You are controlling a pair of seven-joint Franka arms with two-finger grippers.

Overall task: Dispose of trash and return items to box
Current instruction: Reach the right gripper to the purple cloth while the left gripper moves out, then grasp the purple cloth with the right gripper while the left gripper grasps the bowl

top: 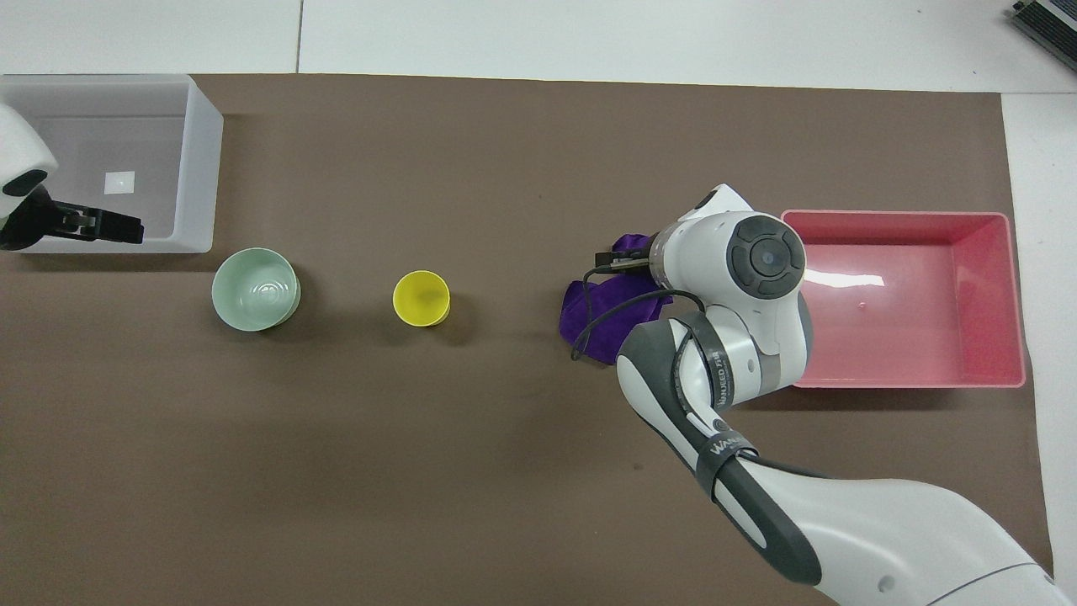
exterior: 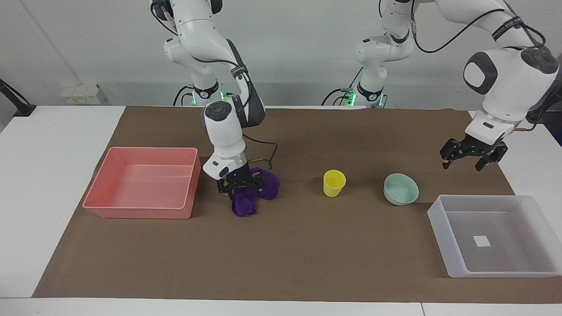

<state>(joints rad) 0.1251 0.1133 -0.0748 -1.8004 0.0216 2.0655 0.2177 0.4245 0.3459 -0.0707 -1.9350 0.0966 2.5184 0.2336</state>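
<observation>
The right gripper (exterior: 244,189) hangs open directly over the purple cloth (exterior: 246,204), beside the pink bin (exterior: 140,208). The left gripper (exterior: 473,159), also open, hovers near the bowl (exterior: 401,188); the cup (exterior: 334,183) stands between cloth and bowl, with the box (exterior: 456,259) empty.

We distinguish a purple cloth (exterior: 248,199), a yellow cup (exterior: 334,183), a mint-green bowl (exterior: 400,189), a pink bin (exterior: 140,207), a frosted-white translucent box (exterior: 456,259) bearing a white square label (exterior: 481,240), and a brown table mat (exterior: 281,254).
</observation>
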